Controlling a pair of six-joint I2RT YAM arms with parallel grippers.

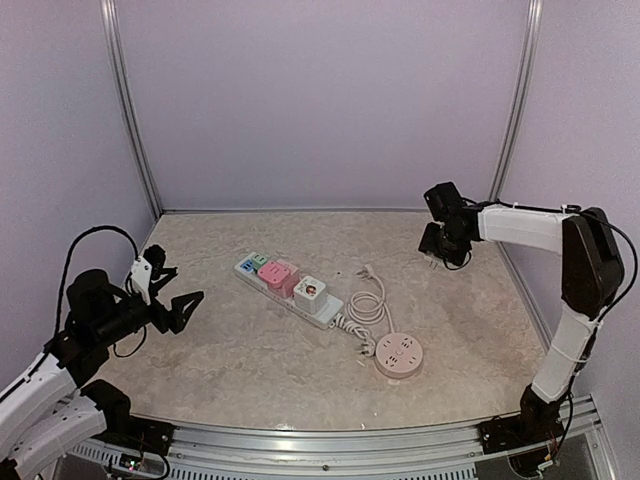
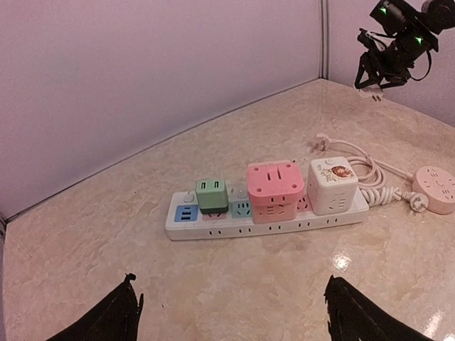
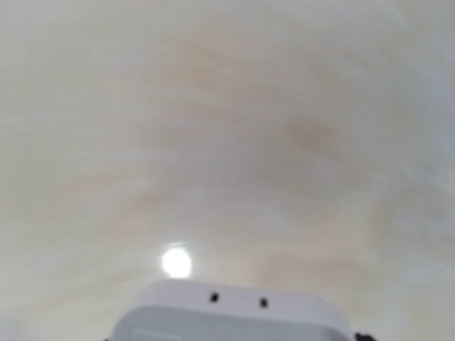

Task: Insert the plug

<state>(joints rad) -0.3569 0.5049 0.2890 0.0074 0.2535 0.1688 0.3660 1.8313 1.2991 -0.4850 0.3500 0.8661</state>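
A small white plug (image 3: 234,316) with metal prongs (image 1: 432,262) is clamped in my right gripper (image 1: 440,250), which hangs above the back right of the table. In the right wrist view its white body fills the bottom edge and the fingers are hidden. The left wrist view shows the same gripper (image 2: 377,67) far off, with the plug (image 2: 372,91) under it. A white power strip (image 1: 328,312) lies in the middle, carrying green, pink and white cube adapters. My left gripper (image 1: 180,280) is at the left, open and holding nothing, facing the strip (image 2: 263,227).
A round pink socket hub (image 1: 398,354) sits right of the strip with its white cord (image 1: 368,308) coiled and its corded plug (image 1: 366,271) lying loose on the table. Purple walls and metal posts close in the back and sides.
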